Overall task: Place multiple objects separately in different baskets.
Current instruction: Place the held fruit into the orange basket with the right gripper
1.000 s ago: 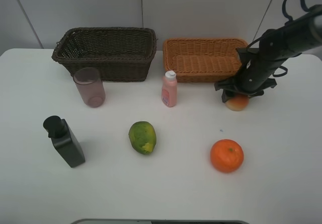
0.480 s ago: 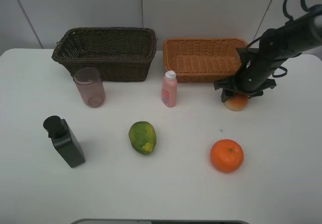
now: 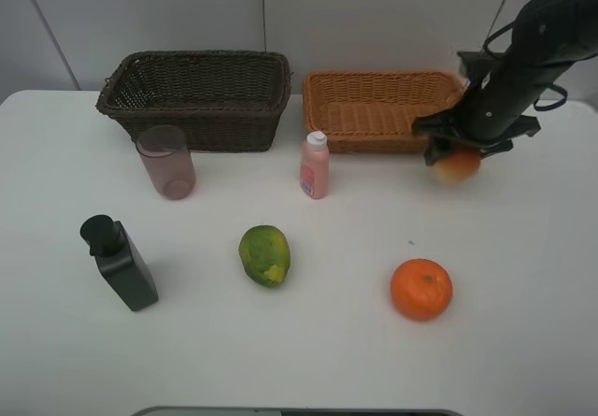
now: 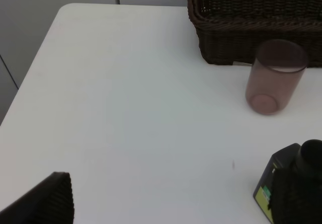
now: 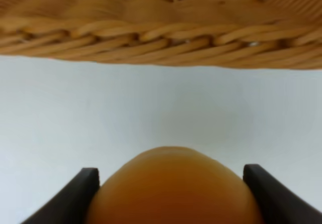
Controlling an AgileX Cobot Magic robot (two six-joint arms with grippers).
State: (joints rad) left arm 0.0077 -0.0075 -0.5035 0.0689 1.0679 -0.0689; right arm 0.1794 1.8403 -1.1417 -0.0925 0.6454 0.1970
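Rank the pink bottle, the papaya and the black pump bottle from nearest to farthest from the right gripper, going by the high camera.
1. pink bottle, centre.
2. papaya, left of centre, further forward.
3. black pump bottle, far left.

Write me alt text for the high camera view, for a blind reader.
The right tool grips a red-yellow peach by the front right corner of the orange-tan wicker basket. A dark brown basket stands left of it on the white table, with a pinkish cup, pink bottle, black pump bottle, green papaya and orange in front.
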